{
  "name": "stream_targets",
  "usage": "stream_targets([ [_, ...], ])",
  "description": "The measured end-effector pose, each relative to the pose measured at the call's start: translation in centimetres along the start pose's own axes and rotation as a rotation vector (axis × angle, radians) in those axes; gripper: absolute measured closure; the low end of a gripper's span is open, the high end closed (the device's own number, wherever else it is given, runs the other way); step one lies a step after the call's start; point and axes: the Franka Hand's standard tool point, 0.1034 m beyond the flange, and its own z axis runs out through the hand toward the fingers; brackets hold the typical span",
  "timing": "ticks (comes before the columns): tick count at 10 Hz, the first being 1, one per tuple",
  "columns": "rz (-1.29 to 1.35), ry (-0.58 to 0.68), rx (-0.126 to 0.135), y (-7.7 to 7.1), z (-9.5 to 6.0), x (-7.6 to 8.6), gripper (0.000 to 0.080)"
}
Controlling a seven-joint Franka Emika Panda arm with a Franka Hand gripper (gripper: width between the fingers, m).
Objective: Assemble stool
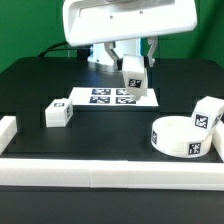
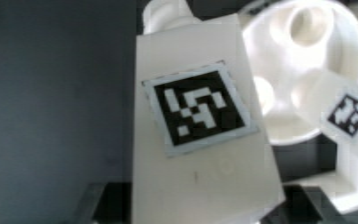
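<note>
Gripper [image 1: 134, 61] closed on one leg [image 1: 133, 75], held aloft at upper centre of the exterior view. Judged light, rigid, slick plastic; grip flat opposite faces.

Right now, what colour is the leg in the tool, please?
White leg, black square-patterned tag; wrist view.

You'll find no words, numbers or brand marks to read. The only signs are black-and-white square tags [image 2: 197, 105]. One is on the raised white blocky plastic leg [image 1: 133, 74]. Others are on the thick white round plastic seat [image 1: 180, 137], the white leg touching the seat [image 1: 206, 115], the white leg lying apart at the exterior view's left [image 1: 58, 113], and the flat white marker board [image 1: 82, 98].
</note>
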Motion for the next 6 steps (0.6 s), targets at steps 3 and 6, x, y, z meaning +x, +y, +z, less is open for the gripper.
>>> stream_targets([
  [3,-0.019,0.233,-0.052,0.4,0.0,0.4,0.0472],
  [6,-0.01,0.347,-0.074,1.0,-0.2,1.1,0.0472],
])
